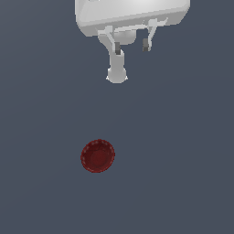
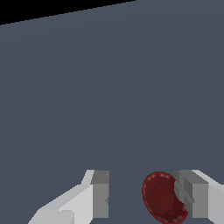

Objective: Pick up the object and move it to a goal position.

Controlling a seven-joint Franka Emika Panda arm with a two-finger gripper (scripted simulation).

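The object is a small dark red round dish (image 1: 98, 156) with a bumpy rim, lying flat on the grey floor in the lower middle of the exterior view. My gripper (image 1: 131, 46) hangs at the top of that view, well apart from the dish, with its jaws open and empty. In the wrist view the dish (image 2: 162, 197) shows between the two fingers, close beside one grey finger pad (image 2: 192, 197); the gripper (image 2: 146, 199) is not closed on it.
A uniform grey floor (image 1: 183, 160) fills both views. A white rounded part of the arm (image 1: 117, 71) hangs below the hand in the exterior view. A black band beyond the floor's edge (image 2: 43, 8) shows in the wrist view.
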